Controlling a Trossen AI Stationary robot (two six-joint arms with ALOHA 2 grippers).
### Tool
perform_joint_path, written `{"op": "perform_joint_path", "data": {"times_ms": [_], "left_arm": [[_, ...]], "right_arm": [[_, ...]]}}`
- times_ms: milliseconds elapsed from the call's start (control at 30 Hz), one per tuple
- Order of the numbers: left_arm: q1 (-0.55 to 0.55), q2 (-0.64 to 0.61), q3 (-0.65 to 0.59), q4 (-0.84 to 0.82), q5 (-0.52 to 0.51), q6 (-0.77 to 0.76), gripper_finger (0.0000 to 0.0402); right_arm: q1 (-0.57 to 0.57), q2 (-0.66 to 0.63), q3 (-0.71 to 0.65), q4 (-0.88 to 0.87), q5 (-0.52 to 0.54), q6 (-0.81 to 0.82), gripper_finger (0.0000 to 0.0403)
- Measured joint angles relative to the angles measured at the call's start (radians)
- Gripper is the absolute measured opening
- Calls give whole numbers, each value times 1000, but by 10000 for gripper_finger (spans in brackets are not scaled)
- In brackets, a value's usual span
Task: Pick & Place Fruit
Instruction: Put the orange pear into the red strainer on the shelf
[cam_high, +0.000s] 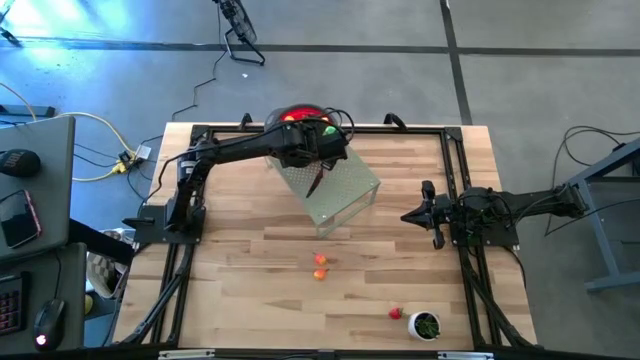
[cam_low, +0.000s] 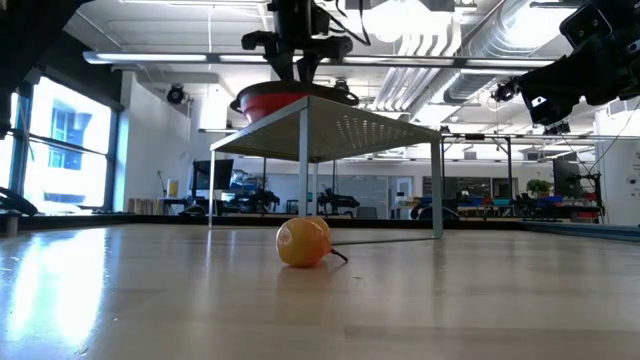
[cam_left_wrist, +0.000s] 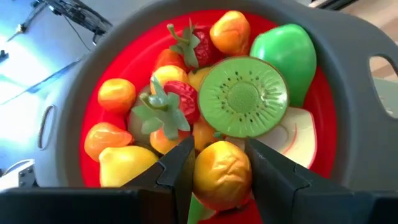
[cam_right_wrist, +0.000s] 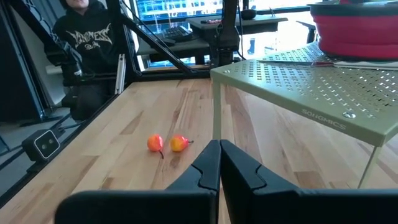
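From the high view we see the left gripper (cam_high: 322, 128) over the red bowl (cam_high: 300, 113), which stands at the far edge of a perforated green rack (cam_high: 335, 195) near the far edge of the table (cam_high: 250, 250); two small fruit (cam_high: 320, 266) lie on the bare wood toward the near edge, a red piece (cam_high: 396, 314) sits just beside a white cup (cam_high: 426, 325) near the near right corner, and the right gripper (cam_high: 412, 215) waits by the right edge. In the low view an orange fruit (cam_low: 303, 242) rests on the table in front of the rack (cam_low: 330, 130), with the bowl (cam_low: 285, 100) on top. The left wrist view shows the fingers (cam_left_wrist: 177, 171) clasping a yellow-orange fruit (cam_left_wrist: 222, 174) at the bowl's rim, above a heap of pieces including a kiwi slice (cam_left_wrist: 244, 94). We judge it light, rigid and smooth, so a hold across its widest middle suits it best. In the right wrist view that arm's fingers (cam_right_wrist: 208, 168) are pressed together on nothing, facing the two pieces (cam_right_wrist: 168, 144) on the wood.
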Motion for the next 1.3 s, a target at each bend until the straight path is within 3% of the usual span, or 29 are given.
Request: {"op": "perform_joint_path", "data": {"times_ms": [667,967,1100,1300], "left_arm": [[0,0,1,9,3,18,181],[-8,0,111,27,-34,54,182],[-23,0,134,29,-56,79,163],[-29,0,134,30,-52,101,89]], "right_arm": [[0,0,0,-6,0,0,3],[0,0,0,-6,0,-3,3],[0,0,0,-6,0,-3,3],[0,0,0,-6,0,-8,3]]}}
